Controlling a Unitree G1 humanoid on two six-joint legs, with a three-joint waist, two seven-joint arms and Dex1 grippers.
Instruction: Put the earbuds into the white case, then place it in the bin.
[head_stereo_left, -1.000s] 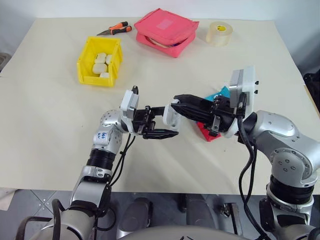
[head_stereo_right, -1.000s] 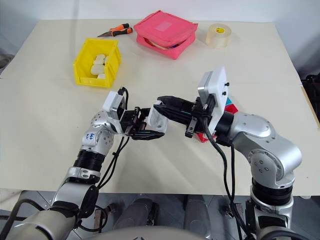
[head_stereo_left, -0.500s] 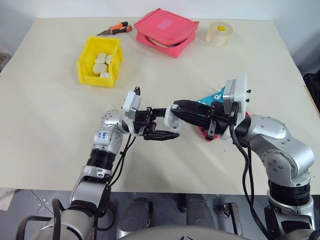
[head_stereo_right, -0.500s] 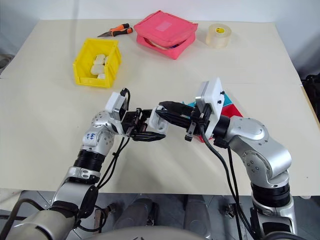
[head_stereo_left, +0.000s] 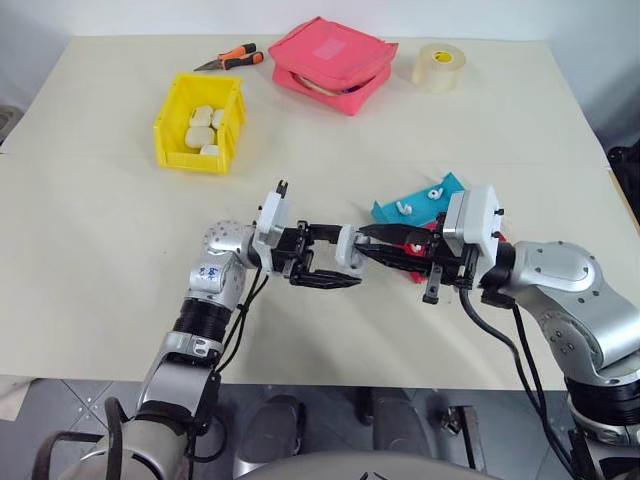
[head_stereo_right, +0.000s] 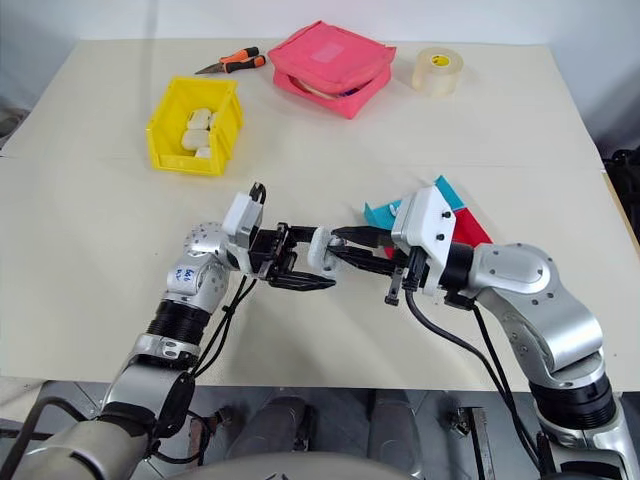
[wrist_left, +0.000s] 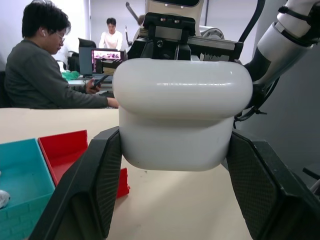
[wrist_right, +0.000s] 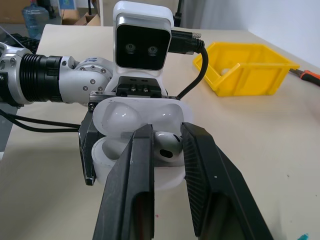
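The glossy white rounded case (wrist_right: 135, 142), lid open, is clamped by the left gripper (head_stereo_left: 345, 262) above the cream table (head_stereo_left: 100, 250). A tiny white earbud (wrist_right: 165, 143) is pinched over it by the right gripper (wrist_right: 167, 145), now lowered, uncovering the blue tray (head_stereo_left: 420, 200). The yellow plastic bin (head_stereo_left: 200, 122) stands well apart.

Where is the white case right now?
The white case hangs above mid-table, lid open, clamped in the left gripper, facing the right gripper.
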